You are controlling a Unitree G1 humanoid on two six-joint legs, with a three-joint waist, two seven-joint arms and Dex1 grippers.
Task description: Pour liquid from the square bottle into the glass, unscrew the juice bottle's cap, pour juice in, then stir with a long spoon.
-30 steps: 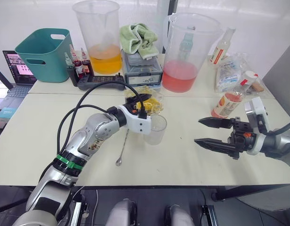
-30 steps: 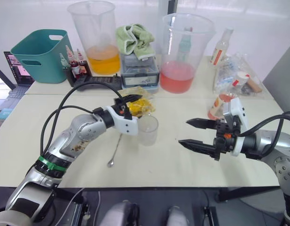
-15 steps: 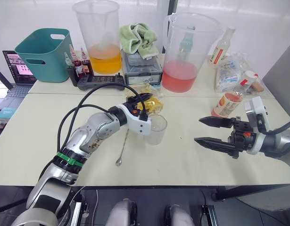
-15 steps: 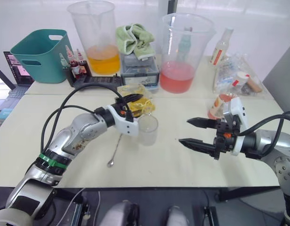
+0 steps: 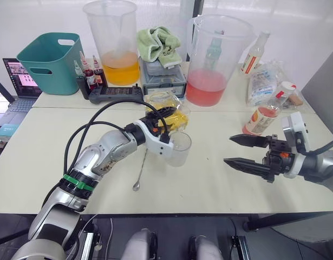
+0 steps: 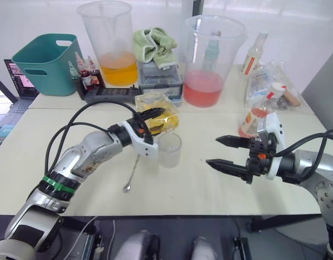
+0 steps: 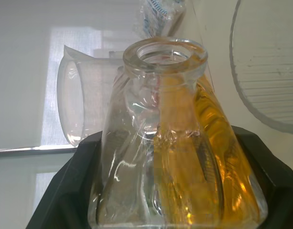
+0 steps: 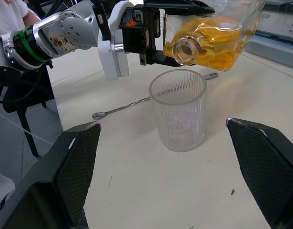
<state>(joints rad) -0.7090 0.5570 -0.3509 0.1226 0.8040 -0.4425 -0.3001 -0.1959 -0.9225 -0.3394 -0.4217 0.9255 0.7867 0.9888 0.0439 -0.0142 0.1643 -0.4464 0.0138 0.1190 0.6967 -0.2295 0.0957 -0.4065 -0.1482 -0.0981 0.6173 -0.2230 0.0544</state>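
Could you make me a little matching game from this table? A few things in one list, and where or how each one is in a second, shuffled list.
Things:
1. square bottle
2. glass
3. long spoon
4. juice bottle

Place or state:
A. lying flat on the table, on the robot's left of the glass
B. standing capped behind the open right gripper
C. tipped on its side, held in the left gripper
D. upright on the table, nothing in it yet

Pairs: 1-C, 2-D, 3-A, 4-B
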